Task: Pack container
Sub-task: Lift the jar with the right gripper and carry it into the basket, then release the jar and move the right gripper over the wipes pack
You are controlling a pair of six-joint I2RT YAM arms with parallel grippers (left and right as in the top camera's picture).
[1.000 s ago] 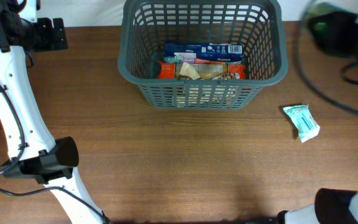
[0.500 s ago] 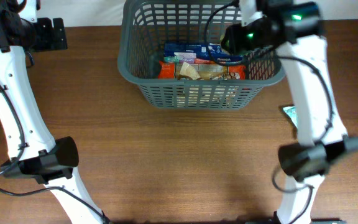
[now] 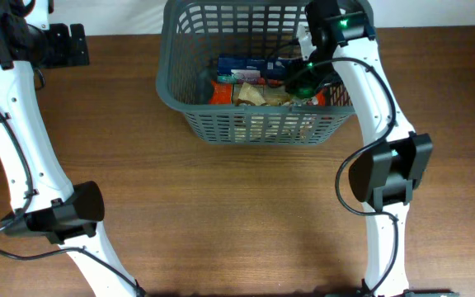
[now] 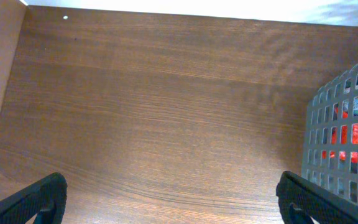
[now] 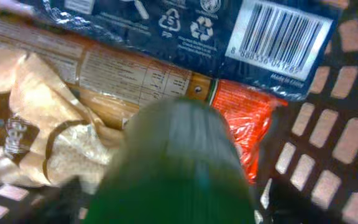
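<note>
Reaching into the basket (image 3: 246, 128), your right gripper (image 3: 301, 82) over the packets (image 3: 258, 95), grip unreadable, your left gripper (image 4: 178, 202) far left, jaws spread.

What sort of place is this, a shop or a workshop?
Probably a robotics lab bench: two white robot arms over a wooden table, with a grey basket holding packaged groceries.

Matt plastic container (image 3: 254, 128), wood-grain table (image 3: 221, 214)

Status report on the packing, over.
Left gripper open, left of the basket. Right gripper inside basket, over packets; grip unclear, view blurred. Nothing seen blocking.
</note>
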